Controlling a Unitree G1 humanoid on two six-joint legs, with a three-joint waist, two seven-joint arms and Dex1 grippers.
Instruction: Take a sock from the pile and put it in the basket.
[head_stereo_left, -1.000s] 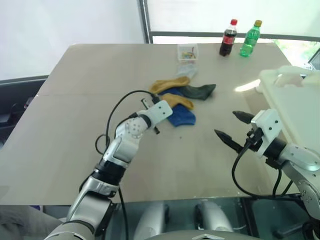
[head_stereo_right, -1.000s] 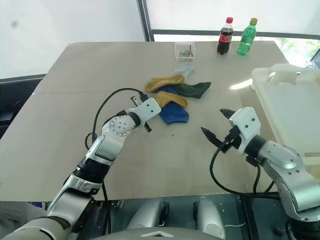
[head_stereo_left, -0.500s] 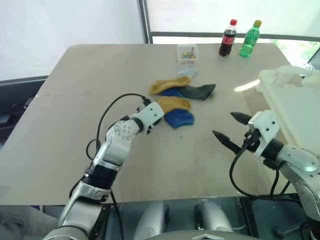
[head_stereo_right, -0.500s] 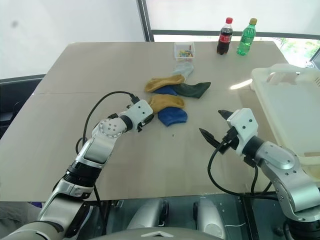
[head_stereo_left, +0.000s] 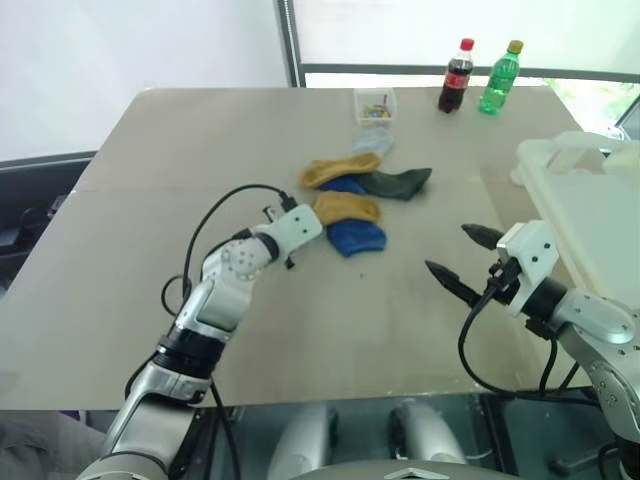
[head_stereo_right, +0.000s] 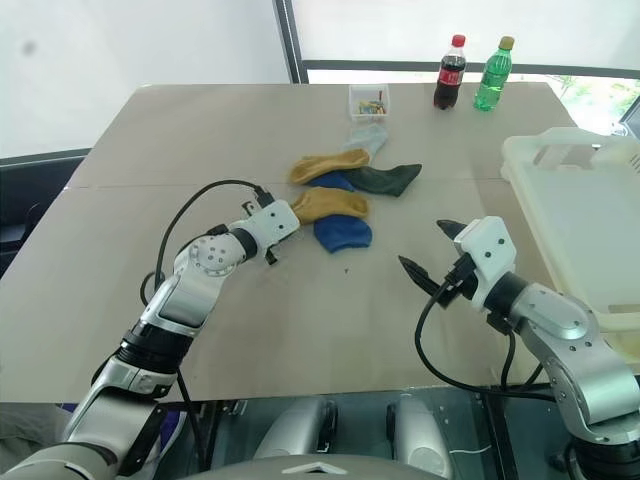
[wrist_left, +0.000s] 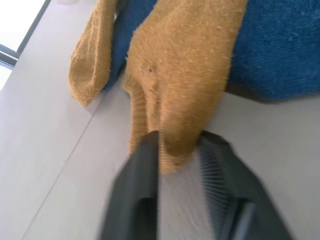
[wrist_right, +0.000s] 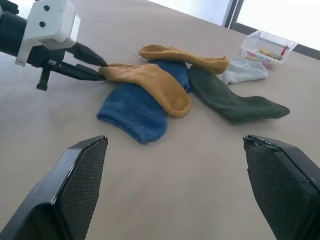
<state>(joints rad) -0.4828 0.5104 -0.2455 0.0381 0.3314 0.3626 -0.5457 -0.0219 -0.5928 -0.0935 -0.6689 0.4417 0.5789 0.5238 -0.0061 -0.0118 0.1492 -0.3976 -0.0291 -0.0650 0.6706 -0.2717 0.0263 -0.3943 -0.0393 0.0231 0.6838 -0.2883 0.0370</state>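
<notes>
The left pincer (wrist_left: 177, 155) pinches the end of a yellow sock (head_stereo_left: 347, 207). This sock lies on a blue sock (head_stereo_left: 358, 237) in the pile, near the middle of the counter (head_stereo_left: 150, 200). Just behind them, toward the far edge, lie a second yellow sock (head_stereo_left: 338, 168), a green sock (head_stereo_left: 398, 182) and a grey sock (wrist_right: 242, 70). They touch each other in one loose heap.

The right pincer (head_stereo_left: 466, 258) hangs above the counter near the right edge, and its two black fingers are spread wide with nothing between them. It points toward the pile but is well apart from it.

The basket (head_stereo_right: 585, 215) is big and white. It stands at the right edge of the counter, just beside the right arm.

At the far edge sit a small clear box (head_stereo_left: 375, 104) with coloured bits inside, a cola bottle (head_stereo_left: 457, 76) and a green bottle (head_stereo_left: 500, 77). The two bottles stand upright close together, near the far right corner.
</notes>
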